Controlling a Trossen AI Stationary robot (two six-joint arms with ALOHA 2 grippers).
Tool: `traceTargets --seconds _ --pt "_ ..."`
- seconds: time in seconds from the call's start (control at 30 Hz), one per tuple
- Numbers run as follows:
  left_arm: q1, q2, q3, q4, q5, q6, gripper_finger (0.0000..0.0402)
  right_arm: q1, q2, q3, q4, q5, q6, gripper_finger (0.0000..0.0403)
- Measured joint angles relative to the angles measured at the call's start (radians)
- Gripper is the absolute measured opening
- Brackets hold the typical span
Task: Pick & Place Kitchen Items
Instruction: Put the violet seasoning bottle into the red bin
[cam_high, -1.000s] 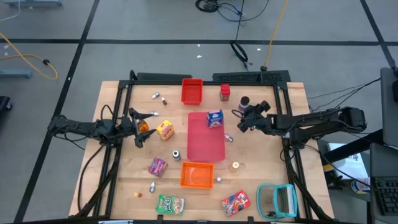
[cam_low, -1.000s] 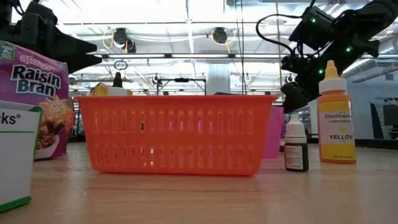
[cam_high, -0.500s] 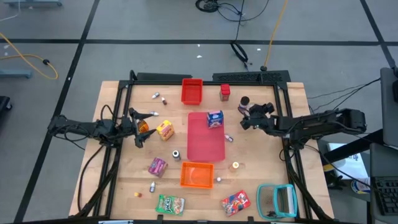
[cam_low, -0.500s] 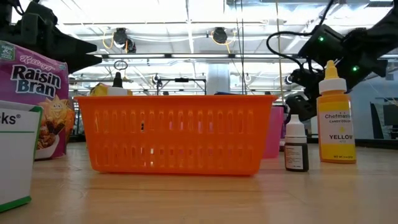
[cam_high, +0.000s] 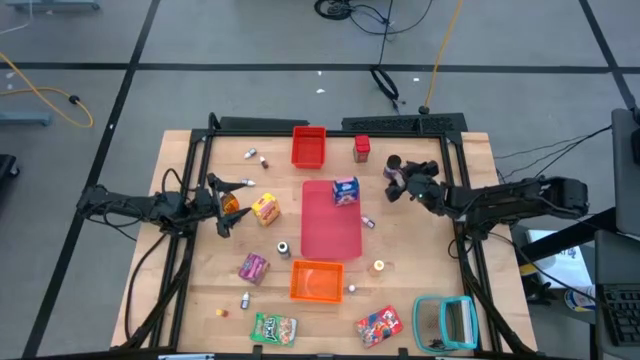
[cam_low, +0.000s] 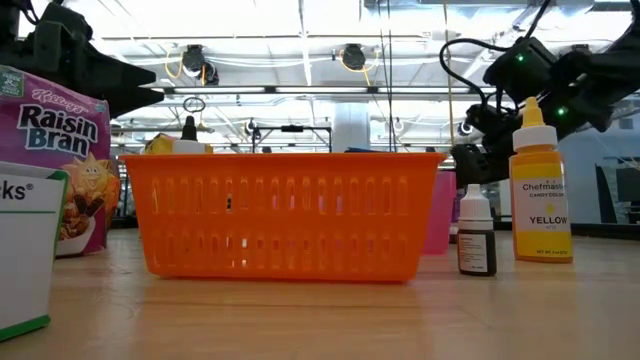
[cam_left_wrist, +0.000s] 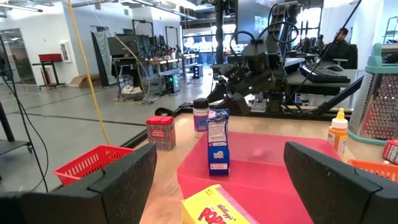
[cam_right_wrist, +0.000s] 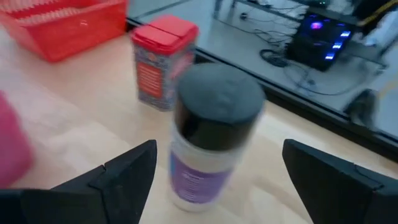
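Note:
A jar with a black lid and purple label (cam_right_wrist: 208, 134) stands upright on the table near the far right (cam_high: 393, 163). My right gripper (cam_high: 401, 184) is open just short of it; its fingers (cam_right_wrist: 127, 171) stand to either side of the jar without touching. A red jar (cam_right_wrist: 163, 59) stands beyond. My left gripper (cam_high: 222, 206) waits open and empty at the left. A yellow carton (cam_high: 265, 208) lies in front of it. A blue carton (cam_left_wrist: 217, 142) stands on the red mat (cam_high: 330, 232).
A red bin (cam_high: 308, 146) stands at the far edge and an orange bin (cam_high: 317, 281) near the front. A pink-purple carton (cam_high: 253, 267), a green packet (cam_high: 273, 328), a red packet (cam_high: 379, 324), small bottles (cam_low: 477, 235) and a teal-framed object (cam_high: 447, 322) lie around.
My right gripper has moved toward the table's far edge, up to the black-lidded jar, staying open. The jar has not moved.

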Motion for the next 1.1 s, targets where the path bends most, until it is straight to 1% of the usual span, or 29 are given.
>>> traceTargets --seconds 0.07,0.2,0.37,0.53,0.67,0.77,0.87,1.1 --pt "0.000 0.000 0.000 0.000 0.000 0.000 0.0351 -0.015 0.013 0.000 0.045 -0.037 -0.018 0.0339" --pt "0.000 0.000 0.000 0.000 0.000 0.000 0.0351 -0.043 0.041 0.000 0.096 -0.041 -0.056 0.0338" --pt "0.000 0.000 0.000 0.000 0.000 0.000 0.0351 -0.073 0.082 0.000 0.167 -0.049 -0.059 0.0337" --pt "0.000 0.000 0.000 0.000 0.000 0.001 0.0351 -0.106 0.131 0.000 0.243 -0.125 -0.078 0.0335" --pt "0.000 0.000 0.000 0.000 0.000 0.001 0.0351 -0.124 0.169 0.000 0.281 -0.144 -0.078 0.0325" --pt "0.000 0.000 0.000 0.000 0.000 0.000 0.0351 -0.131 0.173 0.000 0.291 -0.144 -0.081 0.0310" --pt "0.000 0.000 0.000 0.000 0.000 0.000 0.0351 -0.131 0.173 0.000 0.302 -0.144 -0.081 0.0286" --pt "0.000 0.000 0.000 0.000 0.000 0.000 0.0351 -0.131 0.173 0.000 0.312 -0.142 -0.081 0.0211"
